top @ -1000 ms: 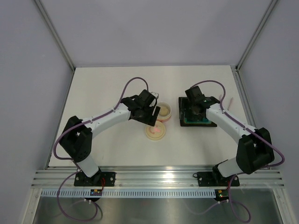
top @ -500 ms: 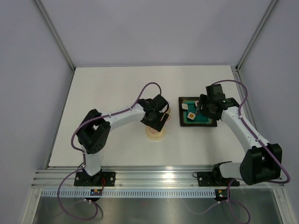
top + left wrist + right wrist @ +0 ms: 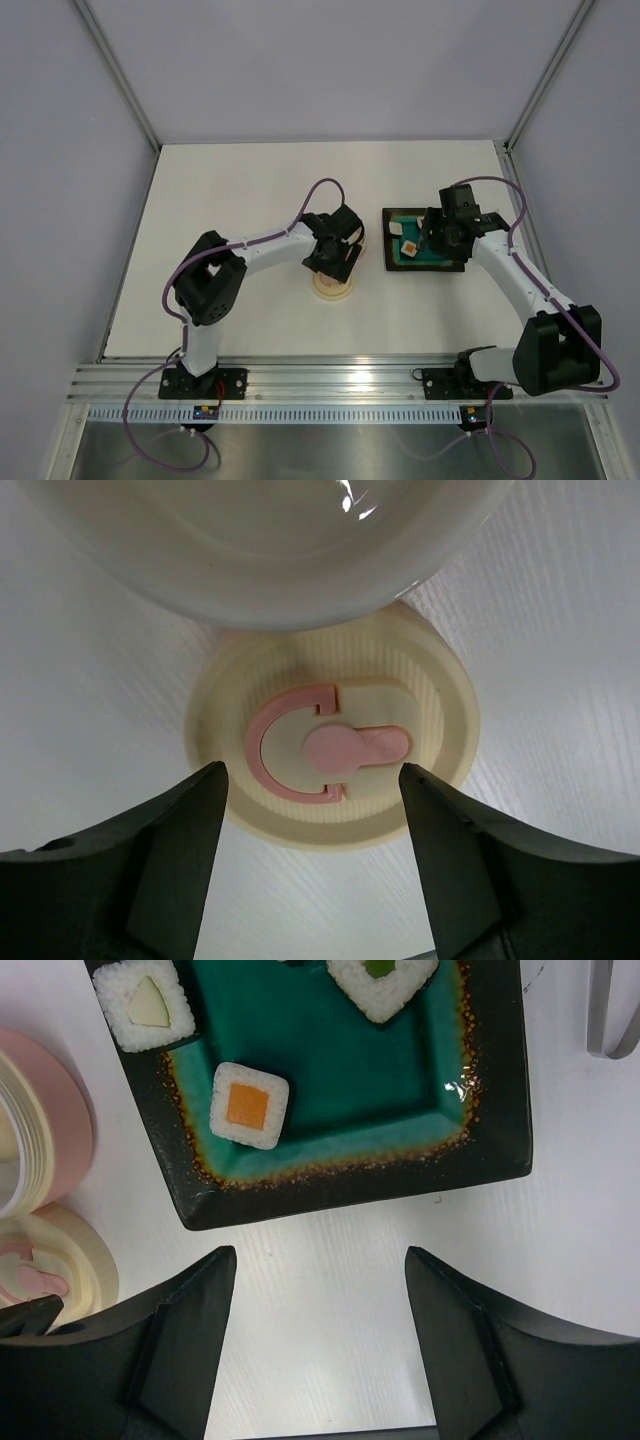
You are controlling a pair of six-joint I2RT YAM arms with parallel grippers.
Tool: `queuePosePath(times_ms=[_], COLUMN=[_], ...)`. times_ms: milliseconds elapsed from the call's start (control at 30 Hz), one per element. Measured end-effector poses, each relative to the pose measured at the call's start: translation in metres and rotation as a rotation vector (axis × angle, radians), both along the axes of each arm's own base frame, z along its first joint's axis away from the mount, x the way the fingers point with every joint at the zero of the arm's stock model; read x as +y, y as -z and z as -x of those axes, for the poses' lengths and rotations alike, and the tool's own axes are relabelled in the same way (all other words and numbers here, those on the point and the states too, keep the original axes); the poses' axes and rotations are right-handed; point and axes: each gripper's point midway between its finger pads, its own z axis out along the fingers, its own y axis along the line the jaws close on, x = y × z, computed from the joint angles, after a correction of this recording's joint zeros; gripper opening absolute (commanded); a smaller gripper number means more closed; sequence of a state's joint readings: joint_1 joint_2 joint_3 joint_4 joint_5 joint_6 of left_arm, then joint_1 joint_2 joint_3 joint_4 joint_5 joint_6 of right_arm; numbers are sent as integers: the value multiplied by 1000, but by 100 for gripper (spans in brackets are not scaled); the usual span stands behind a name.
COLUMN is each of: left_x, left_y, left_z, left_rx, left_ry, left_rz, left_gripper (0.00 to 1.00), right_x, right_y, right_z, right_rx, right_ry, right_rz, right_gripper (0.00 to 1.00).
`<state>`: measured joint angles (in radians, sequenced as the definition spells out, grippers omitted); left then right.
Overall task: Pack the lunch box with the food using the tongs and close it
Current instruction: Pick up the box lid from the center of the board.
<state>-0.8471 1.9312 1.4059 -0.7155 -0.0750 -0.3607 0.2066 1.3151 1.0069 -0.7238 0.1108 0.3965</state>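
Observation:
The lunch box (image 3: pixel 270 560), a pale-pink round tub, fills the top of the left wrist view and shows again at the left edge (image 3: pixel 45 1120) of the right wrist view. Its cream lid (image 3: pixel 330 745) with a pink curl lies flat just below it. My left gripper (image 3: pixel 312 775) hangs open over that lid, holding nothing. Food pieces lie on the teal tray (image 3: pixel 480 1160): an orange-centred square (image 3: pixel 250 1105) and a pale-centred one (image 3: pixel 150 1005). My right gripper (image 3: pixel 320 1260) is open over the right part of the tray. The tongs (image 3: pixel 610 1020) peek in at the top right.
The top view shows the left gripper (image 3: pixel 335 257) above the lid (image 3: pixel 332 288) and the right gripper (image 3: pixel 432 240) above the tray (image 3: pixel 392 262). White table runs behind and to the left of them, with enclosure walls around it.
The left arm came down lower over the lid. The right arm moved right over the tray, uncovering the food. Both grippers stayed open.

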Motion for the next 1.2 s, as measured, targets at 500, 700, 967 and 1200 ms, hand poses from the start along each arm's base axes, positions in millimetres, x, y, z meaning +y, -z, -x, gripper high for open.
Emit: queuePosePath(times_ms=[500, 700, 967, 1200], left_x=[-8, -10, -10, -11], left_y=[8, 9, 12, 12], left_z=[5, 4, 4, 4], left_rx=[15, 11, -7, -18], left_ry=[-12, -14, -22, -43], left_rz=[-1, -9, -33, -36], left_gripper=[76, 80, 84, 84], right_x=[5, 5, 8, 9], right_y=[7, 12, 16, 15], right_z=[-1, 1, 2, 0], right_rx=[13, 24, 34, 24], right_ry=[-14, -14, -23, -27], right_rz=[-21, -19, -33, -40], right_gripper=[76, 77, 77, 77])
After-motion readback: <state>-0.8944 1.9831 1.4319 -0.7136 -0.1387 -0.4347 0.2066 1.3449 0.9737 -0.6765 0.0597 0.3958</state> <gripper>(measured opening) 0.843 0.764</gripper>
